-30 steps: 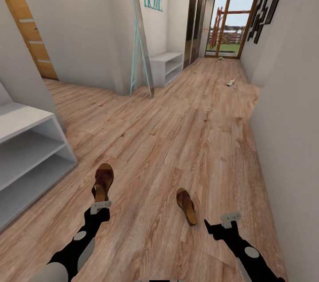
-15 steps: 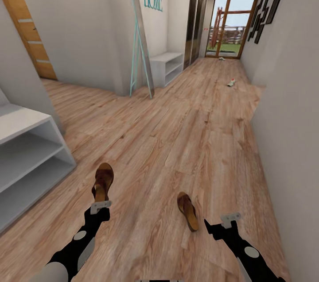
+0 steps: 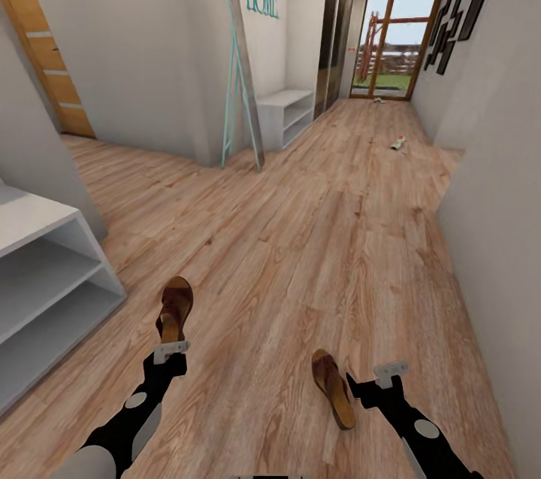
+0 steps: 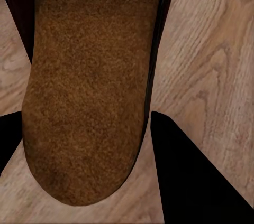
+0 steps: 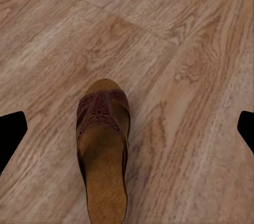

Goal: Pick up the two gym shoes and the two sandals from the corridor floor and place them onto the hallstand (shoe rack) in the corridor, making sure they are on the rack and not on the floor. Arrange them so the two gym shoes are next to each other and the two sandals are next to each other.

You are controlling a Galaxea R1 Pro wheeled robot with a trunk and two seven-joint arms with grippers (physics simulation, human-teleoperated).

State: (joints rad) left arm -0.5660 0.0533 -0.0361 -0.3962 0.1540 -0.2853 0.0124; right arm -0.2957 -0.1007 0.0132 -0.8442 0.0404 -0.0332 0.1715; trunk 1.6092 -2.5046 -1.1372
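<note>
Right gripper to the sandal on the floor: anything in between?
Nothing visible. The right gripper is open just beside the sandal, and the right wrist view shows only bare floor around that sandal.

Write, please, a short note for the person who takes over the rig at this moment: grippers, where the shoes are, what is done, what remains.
Left gripper: shut on one sandal, held above the corridor floor.
Right gripper: open, holding nothing, with the second sandal on the floor just beside it.
Gym shoes: two small shapes far down the corridor, one on the floor, another near the glass door; too small to confirm.
Hallstand: at the left, no shoes on the shelves in view.
Done: one sandal picked up. Left: all four placements.
</note>
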